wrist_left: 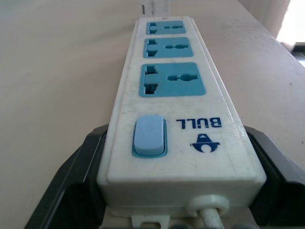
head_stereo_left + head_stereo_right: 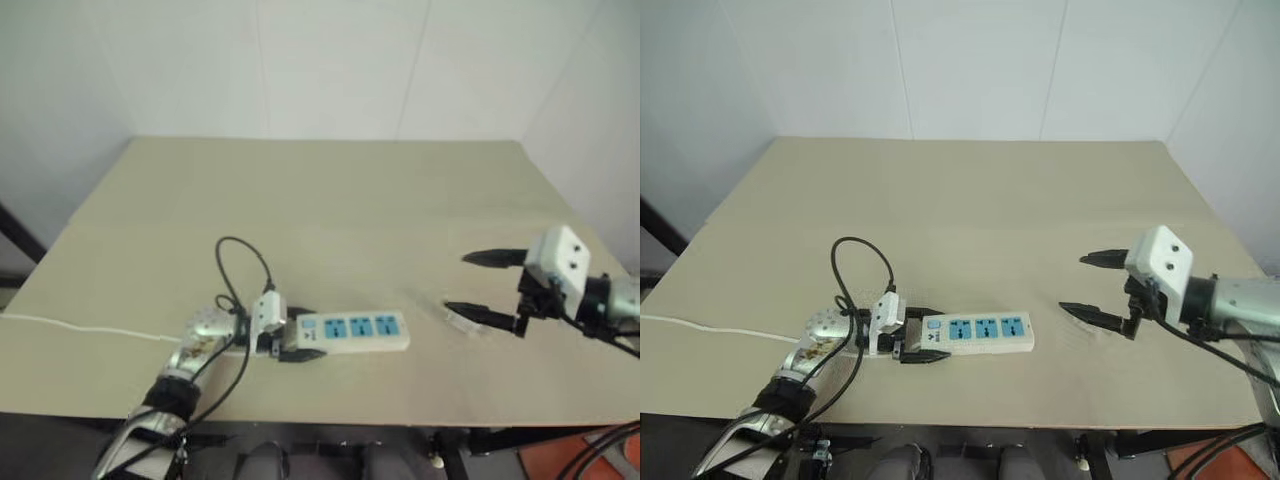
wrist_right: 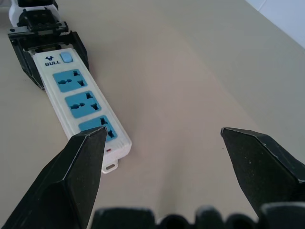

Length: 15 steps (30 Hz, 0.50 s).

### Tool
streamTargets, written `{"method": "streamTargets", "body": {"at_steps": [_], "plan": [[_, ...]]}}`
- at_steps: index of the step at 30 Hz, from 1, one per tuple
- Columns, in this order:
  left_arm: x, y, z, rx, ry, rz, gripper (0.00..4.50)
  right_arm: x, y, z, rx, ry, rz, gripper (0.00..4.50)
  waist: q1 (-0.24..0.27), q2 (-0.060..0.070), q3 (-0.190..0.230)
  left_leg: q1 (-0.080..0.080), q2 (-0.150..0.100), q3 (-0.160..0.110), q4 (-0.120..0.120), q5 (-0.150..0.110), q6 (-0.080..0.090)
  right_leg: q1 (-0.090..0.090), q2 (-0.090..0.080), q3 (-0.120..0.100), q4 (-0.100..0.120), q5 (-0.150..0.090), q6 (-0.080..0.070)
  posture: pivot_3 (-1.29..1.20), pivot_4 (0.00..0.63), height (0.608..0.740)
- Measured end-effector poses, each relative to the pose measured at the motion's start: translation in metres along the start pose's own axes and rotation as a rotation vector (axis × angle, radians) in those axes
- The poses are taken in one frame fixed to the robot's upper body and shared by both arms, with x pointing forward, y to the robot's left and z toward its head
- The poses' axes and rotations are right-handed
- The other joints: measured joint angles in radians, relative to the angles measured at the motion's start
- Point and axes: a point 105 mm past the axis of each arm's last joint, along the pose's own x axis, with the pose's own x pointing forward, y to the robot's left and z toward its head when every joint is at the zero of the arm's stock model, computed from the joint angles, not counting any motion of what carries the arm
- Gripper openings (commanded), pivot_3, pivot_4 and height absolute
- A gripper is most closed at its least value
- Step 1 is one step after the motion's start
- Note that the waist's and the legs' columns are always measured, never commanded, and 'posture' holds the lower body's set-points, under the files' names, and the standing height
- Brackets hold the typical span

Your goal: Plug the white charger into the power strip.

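Observation:
The power strip, a long white bar with three blue socket faces, lies flat near the table's front edge. Its blue switch is at the end toward my left arm. My left gripper is shut on that switch end, one black finger against each long side. My right gripper hangs open and empty above the table, to the right of the strip's far end and apart from it. The white charger is out of view.
The strip's thin white cord runs off to the left across the beige table. A black cable loop arches over my left wrist. White walls close the back, and the table's front edge is just below the strip.

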Motion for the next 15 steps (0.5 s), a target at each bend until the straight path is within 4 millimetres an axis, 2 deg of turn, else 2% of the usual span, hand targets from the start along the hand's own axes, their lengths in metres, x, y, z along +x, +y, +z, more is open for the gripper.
{"method": "streamTargets", "body": {"at_steps": [4, 9, 15], "plan": [[0.001, 0.003, -0.001, 0.019, 0.009, -0.030, 3.32, 0.007, -0.006, 0.004, 0.039, 0.105, 0.034, 4.50, 0.000, 0.000, 0.000, -0.001, 0.000, -0.001, 0.000, 0.000, 0.000, -0.001, 0.000, 0.000, 0.000, 0.000, 0.000, 0.00, 0.150, 0.740], [0.003, 0.002, -0.002, 0.033, 0.002, -0.047, 3.32, 0.022, -0.025, 0.021, 0.199, 0.282, -0.046, 4.50, -0.002, 0.000, 0.000, -0.004, 0.001, -0.002, 0.000, 0.000, 0.000, -0.006, 0.000, -0.001, 0.001, 0.001, -0.003, 0.00, 0.150, 0.740], [0.006, 0.002, -0.001, 0.035, -0.005, -0.058, 3.32, 0.030, -0.022, 0.016, 0.341, 0.532, -0.041, 4.50, 0.004, 0.001, 0.000, -0.009, 0.000, -0.002, 0.000, 0.000, 0.000, -0.011, -0.001, -0.001, 0.002, 0.002, -0.004, 0.00, 0.150, 0.740]]}}
